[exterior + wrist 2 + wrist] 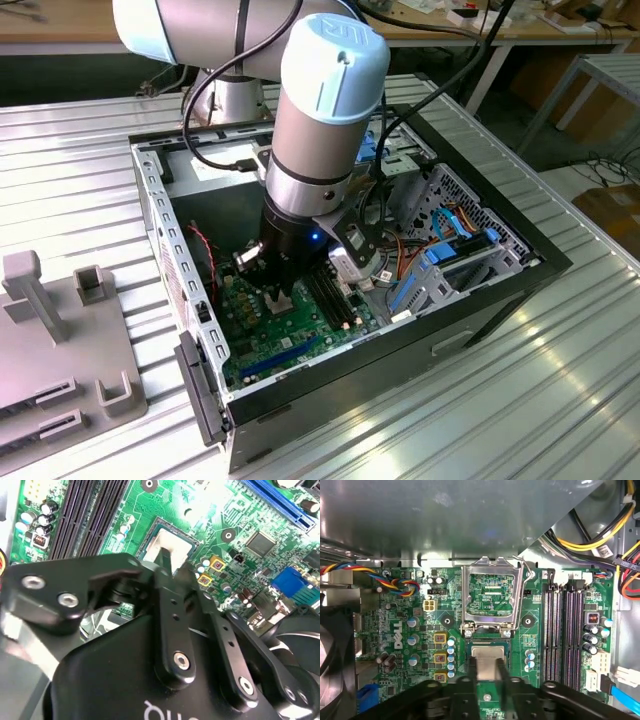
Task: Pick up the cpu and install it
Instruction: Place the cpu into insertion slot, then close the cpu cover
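Observation:
In the first wrist view the cpu [488, 655], a small square chip with a pale silver face, sits between the two black fingers of my gripper [488, 669], which is part open. It rests in the socket [516, 639] on the green motherboard [420, 630]. The socket's silver load frame [492, 575] stands flipped open just beyond it. In the second wrist view the cpu [175, 544] lies within the dark socket outline, with my gripper [174, 564] right over it. In the exterior view my gripper [280, 298] reaches down inside the open computer case [500, 300].
Black memory slots [565, 630] run beside the socket, and bundles of coloured cables [400, 582] lie on the board. Blue drive brackets [440, 265] and the case walls [165, 240] close in around the arm. A grey fixture plate [60, 340] lies on the ribbed metal table at the exterior view's left.

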